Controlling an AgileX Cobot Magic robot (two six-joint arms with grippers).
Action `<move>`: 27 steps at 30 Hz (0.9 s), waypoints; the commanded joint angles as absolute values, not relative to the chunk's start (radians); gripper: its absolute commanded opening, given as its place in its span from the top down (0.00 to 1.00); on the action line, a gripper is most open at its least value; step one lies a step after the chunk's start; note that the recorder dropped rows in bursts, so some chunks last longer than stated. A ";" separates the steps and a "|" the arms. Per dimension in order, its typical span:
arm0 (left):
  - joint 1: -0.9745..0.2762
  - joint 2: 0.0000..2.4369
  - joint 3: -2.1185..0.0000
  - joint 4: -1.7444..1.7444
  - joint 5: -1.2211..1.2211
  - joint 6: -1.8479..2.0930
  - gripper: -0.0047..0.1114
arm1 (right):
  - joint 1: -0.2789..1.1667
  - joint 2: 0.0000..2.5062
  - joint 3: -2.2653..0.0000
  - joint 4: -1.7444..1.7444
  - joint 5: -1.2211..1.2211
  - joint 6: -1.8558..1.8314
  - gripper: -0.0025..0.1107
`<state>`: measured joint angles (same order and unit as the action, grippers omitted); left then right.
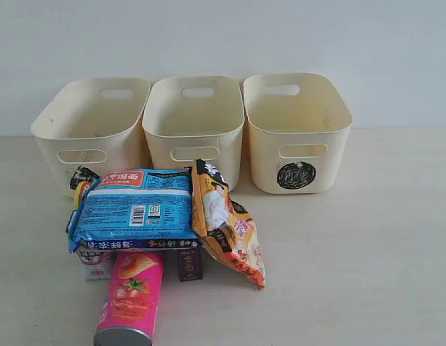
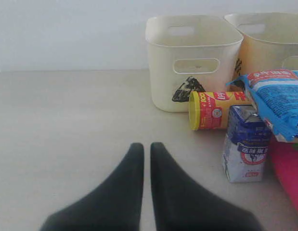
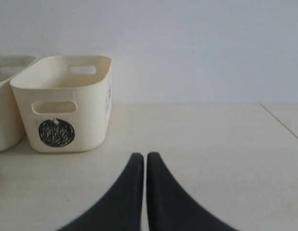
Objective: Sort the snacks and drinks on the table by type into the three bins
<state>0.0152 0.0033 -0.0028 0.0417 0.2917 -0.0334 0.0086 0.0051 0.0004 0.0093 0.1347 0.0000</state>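
1. Pink tube (image 1: 130, 299) lies on its side on the worktop (image 1: 352, 252), silver end toward the exterior camera, red tomato picture on its side. Its far end runs under the blue pack (image 1: 132, 207).
2. That crinkly pack, barcode up, lies across the white carton (image 2: 246, 144) and the purple carton (image 1: 189, 264), which stand on either side of the pink tube.
3. Behind the white carton the yellow tube (image 2: 218, 109) lies on its side, its yellow lid just in front of the triangle bin (image 2: 187, 72).
4. An orange bag (image 1: 226, 223) leans tilted against the pack's right edge, in front of the middle bin (image 1: 194, 130).
5. Left pincer (image 2: 146, 147): black fingers pressed together, pinching nothing, over bare worktop. The white carton and yellow tube are the nearest snacks and drinks, ahead and to one side, clearly apart from it.
6. Right pincer (image 3: 140, 156): likewise pressed together and empty. The circle bin (image 3: 67, 106) stands ahead of it, well apart.
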 commanded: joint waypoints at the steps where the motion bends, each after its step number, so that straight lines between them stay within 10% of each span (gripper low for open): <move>1: 0.012 0.000 0.000 0.034 0.292 -0.031 0.92 | 0.009 0.000 0.000 0.026 0.013 0.015 0.98; 27: 0.012 0.000 0.000 0.034 0.292 -0.031 0.92 | 0.009 0.468 -0.296 -0.116 -0.491 0.269 0.98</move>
